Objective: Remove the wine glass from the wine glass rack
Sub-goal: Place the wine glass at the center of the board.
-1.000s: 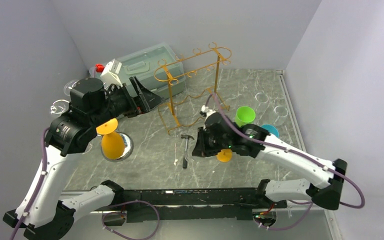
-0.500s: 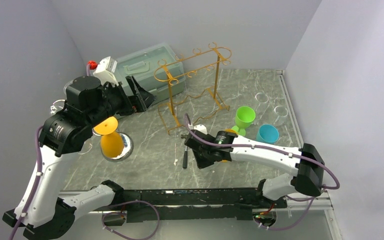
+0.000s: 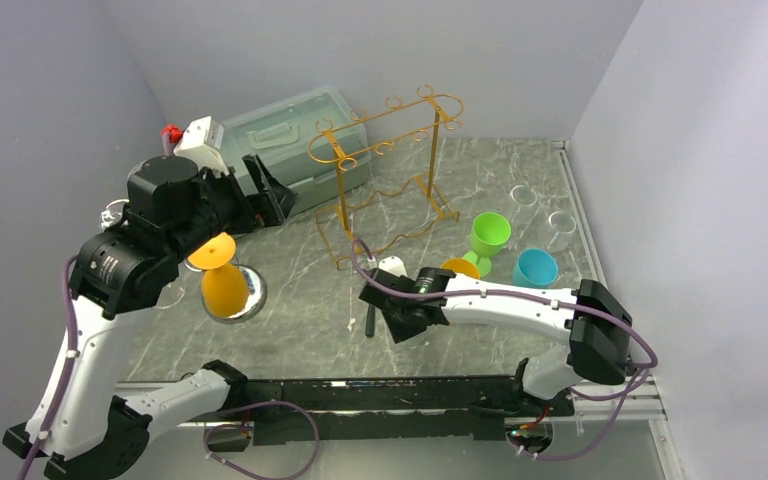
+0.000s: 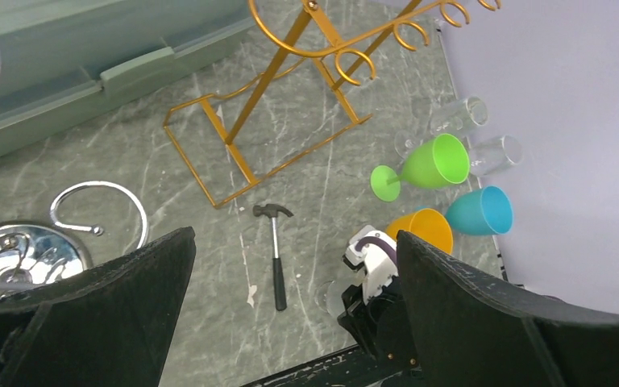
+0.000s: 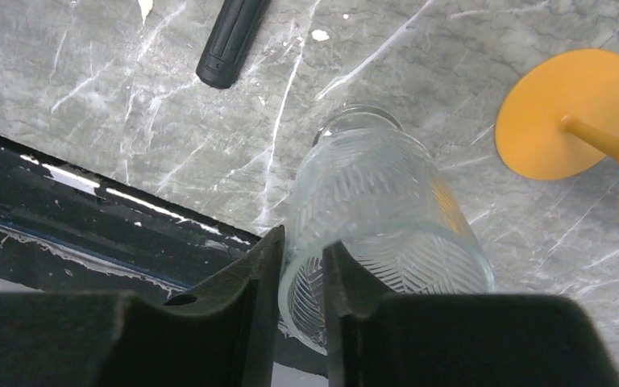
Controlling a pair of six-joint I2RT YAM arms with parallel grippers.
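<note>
Between the narrow fingers of the right claw [image 5: 304,242] I saw the wall of a clear ribbed glass [image 5: 379,193], one finger outside its rim and one inside. Whether the pads pressed on it I could not tell. That glass stood with its base on the marble table [image 5: 89,89]. Just right of the claw was the orange wine glass [image 5: 568,113], its round foot down on the table. It was off the gold wine glass rack [image 3: 345,210], which stood farther beyond the claw. A green wine glass [image 3: 490,232] and a blue cup [image 3: 535,268] sat beyond the claw to its right. Ahead and to the claw's left lay the black handle of a hammer [image 5: 230,40]. I had the left claw [image 4: 294,238] spread wide with nothing between its fingers, raised well clear of the table. Any lettering was too small for me to read.
</note>
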